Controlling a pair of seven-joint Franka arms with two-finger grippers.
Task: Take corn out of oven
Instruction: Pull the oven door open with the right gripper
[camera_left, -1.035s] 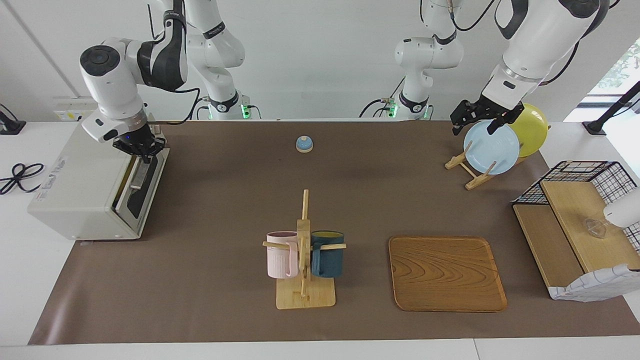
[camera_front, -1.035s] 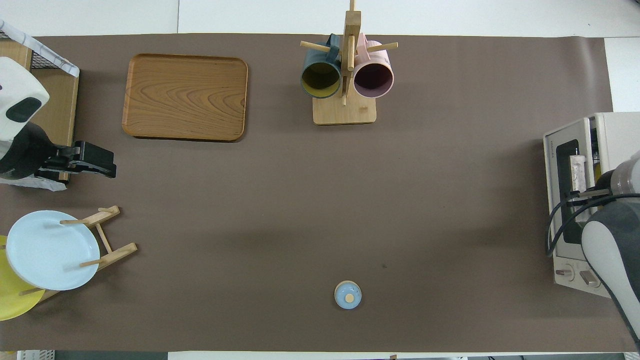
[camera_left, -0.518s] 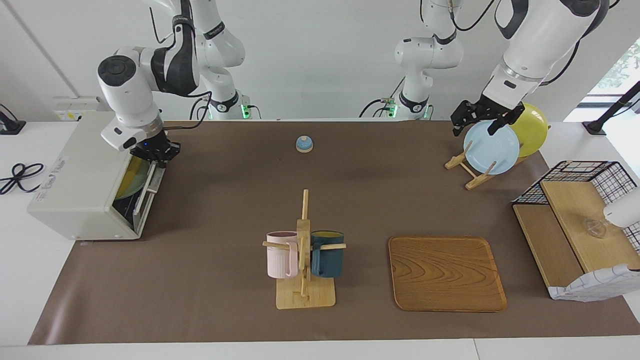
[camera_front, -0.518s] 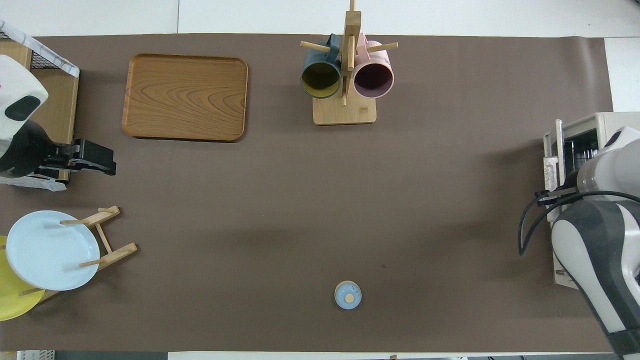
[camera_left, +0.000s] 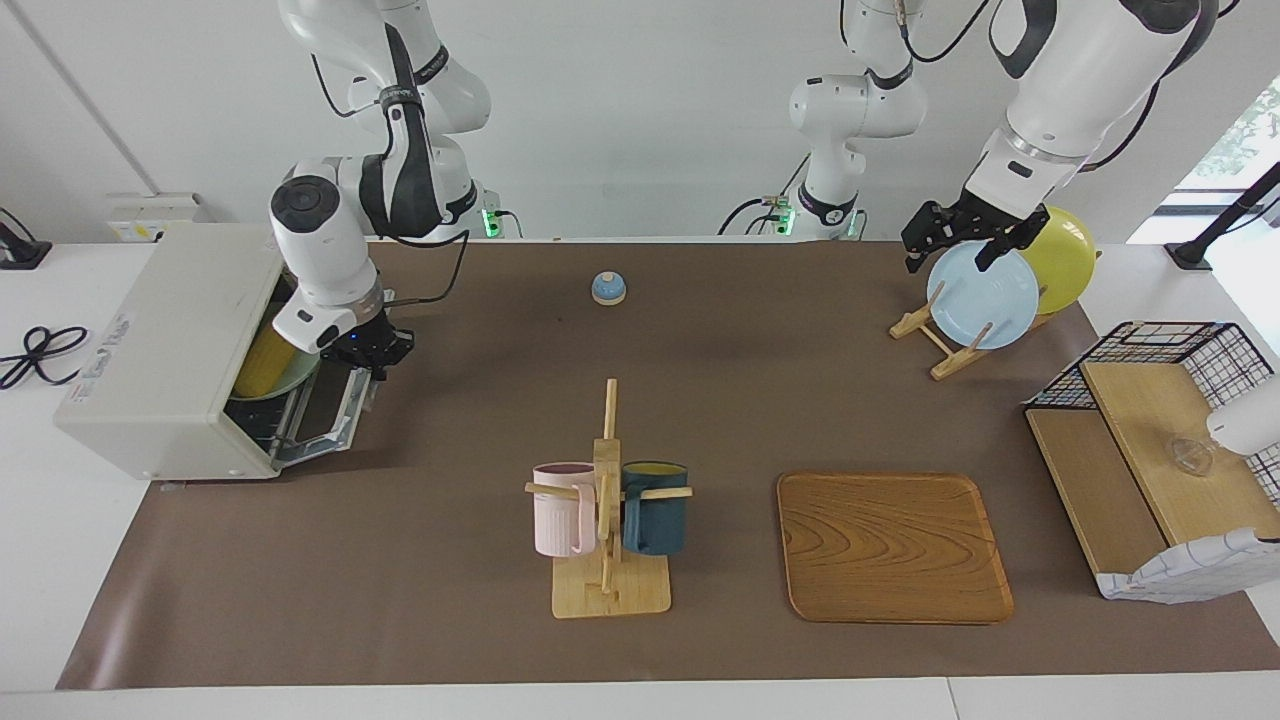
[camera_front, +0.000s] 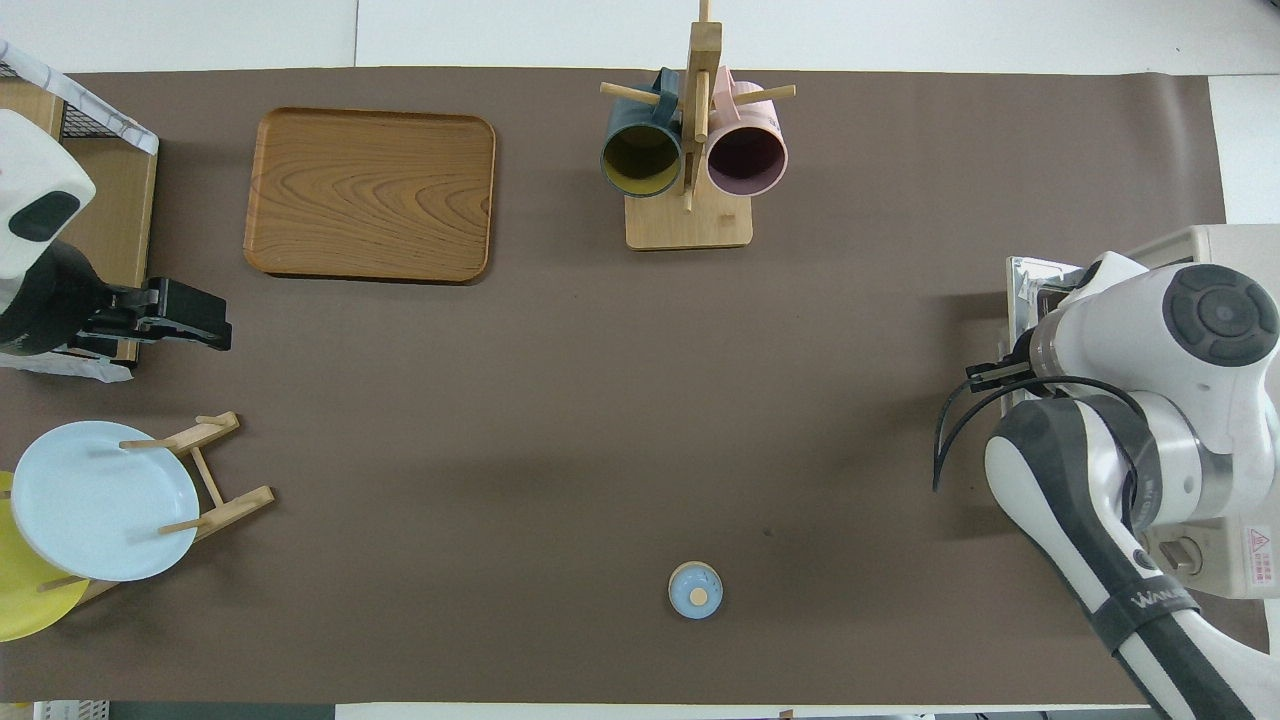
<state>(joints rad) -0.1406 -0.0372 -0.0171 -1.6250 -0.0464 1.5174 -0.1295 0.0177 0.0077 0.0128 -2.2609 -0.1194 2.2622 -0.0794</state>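
Note:
The off-white oven (camera_left: 160, 340) stands at the right arm's end of the table, and part of it shows in the overhead view (camera_front: 1235, 245). Its dark glass door (camera_left: 325, 415) hangs almost fully down. Inside, the yellow corn (camera_left: 265, 362) lies on a pale dish (camera_left: 300, 378). The corn is hidden in the overhead view. My right gripper (camera_left: 368, 352) is at the door's free edge, shut on the bar handle. My left gripper (camera_left: 950, 245) waits in the air between the plate rack and the wooden tray; it also shows in the overhead view (camera_front: 195, 322).
A small blue bell (camera_left: 608, 288) sits near the robots. A wooden mug rack (camera_left: 608, 500) with a pink and a dark blue mug and a wooden tray (camera_left: 893, 545) lie farther out. A yellow plate (camera_left: 1065, 255) shares the plate rack. A wire shelf (camera_left: 1150, 440) stands at the left arm's end.
My right gripper has swung outward and down from the oven front with the door handle. The door has gone from nearly closed to almost fully open, showing the corn. The left arm has not moved.

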